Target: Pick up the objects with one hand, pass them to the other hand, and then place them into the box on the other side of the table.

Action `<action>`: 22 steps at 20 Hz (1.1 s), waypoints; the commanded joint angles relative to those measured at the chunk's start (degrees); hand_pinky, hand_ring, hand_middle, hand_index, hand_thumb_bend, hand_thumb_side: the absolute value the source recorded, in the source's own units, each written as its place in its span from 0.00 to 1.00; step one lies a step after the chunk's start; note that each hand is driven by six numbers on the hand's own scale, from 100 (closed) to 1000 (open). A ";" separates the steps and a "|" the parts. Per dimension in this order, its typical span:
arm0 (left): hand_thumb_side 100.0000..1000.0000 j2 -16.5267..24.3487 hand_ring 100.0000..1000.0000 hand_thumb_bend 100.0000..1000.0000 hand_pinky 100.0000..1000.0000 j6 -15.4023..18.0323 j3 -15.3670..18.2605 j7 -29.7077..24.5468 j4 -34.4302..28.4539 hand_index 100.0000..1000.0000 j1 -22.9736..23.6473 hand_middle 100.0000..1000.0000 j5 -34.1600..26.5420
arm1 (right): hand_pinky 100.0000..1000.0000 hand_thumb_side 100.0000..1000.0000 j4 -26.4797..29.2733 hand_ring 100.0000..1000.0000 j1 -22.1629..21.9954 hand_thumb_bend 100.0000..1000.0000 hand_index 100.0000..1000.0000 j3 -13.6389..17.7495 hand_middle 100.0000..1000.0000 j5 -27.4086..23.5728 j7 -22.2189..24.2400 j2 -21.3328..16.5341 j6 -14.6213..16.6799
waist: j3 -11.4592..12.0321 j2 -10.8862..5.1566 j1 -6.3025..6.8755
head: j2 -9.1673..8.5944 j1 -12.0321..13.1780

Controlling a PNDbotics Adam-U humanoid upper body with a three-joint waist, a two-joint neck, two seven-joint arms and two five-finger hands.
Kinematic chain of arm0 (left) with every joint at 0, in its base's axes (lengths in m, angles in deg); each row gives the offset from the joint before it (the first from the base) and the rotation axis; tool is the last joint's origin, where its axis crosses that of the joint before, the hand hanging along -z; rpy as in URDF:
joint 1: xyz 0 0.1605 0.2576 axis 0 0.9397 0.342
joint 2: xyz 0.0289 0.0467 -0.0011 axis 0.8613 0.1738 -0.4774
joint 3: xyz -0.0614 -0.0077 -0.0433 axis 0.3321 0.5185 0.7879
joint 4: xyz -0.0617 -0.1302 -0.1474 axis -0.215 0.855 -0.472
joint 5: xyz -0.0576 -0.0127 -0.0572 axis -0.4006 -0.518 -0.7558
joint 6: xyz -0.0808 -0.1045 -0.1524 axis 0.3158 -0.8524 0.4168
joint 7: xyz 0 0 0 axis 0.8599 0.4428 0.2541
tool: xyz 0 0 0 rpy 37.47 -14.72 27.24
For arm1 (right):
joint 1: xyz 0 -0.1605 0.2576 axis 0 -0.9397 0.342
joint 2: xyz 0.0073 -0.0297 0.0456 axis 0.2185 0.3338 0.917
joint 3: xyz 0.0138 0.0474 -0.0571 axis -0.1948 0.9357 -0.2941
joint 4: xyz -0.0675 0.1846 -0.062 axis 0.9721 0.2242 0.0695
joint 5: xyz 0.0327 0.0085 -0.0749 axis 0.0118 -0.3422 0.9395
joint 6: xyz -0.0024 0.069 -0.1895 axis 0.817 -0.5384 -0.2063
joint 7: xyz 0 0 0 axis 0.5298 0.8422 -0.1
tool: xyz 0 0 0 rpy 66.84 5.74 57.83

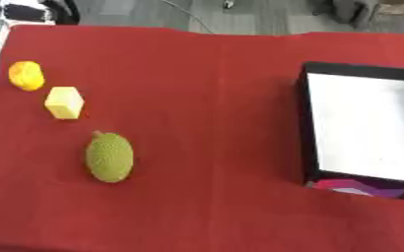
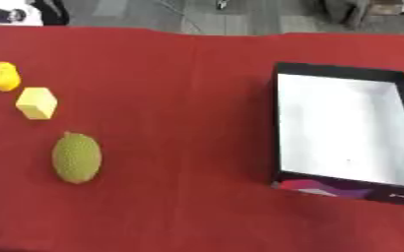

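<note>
On the left of the red table lie three objects in a slanting row. A green bumpy oval fruit with a short stem is nearest the front. Behind it sits a pale yellow block, and furthest back a round orange-yellow fruit. On the right stands a box with black walls and a white inside; nothing shows in it. My left hand shows at the top left corner.
The red tablecloth covers the whole table, with a wide bare stretch between the objects and the box. Grey floor and dark shapes lie beyond the far edge. A coloured pattern marks the box's front wall.
</note>
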 commanded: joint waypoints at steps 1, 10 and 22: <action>0.34 1.05 0.84 0.43 0.85 -2.91 2.19 -0.24 0.96 0.90 -1.01 0.74 4.90 | 1.00 0.53 1.19 1.00 0.83 0.00 1.00 0.00 0.87 0.43 0.49 -0.57 0.06 | -0.21 -0.86 0.02 | -1.00 0.68; 0.32 1.56 0.85 0.46 0.88 -6.24 5.72 4.11 6.73 0.92 1.00 0.76 10.11 | 1.00 0.52 1.19 1.00 1.83 0.00 1.00 -0.53 0.87 0.35 1.30 -0.32 0.09 | -1.06 0.12 -0.10 | -1.58 2.27; 0.39 1.41 0.85 0.52 0.87 -6.26 6.83 12.12 9.07 0.91 2.93 0.75 5.20 | 1.00 0.52 1.19 1.00 2.85 0.00 1.00 -1.20 0.87 0.32 2.36 -0.06 0.28 | -2.03 1.34 -0.36 | -2.38 3.72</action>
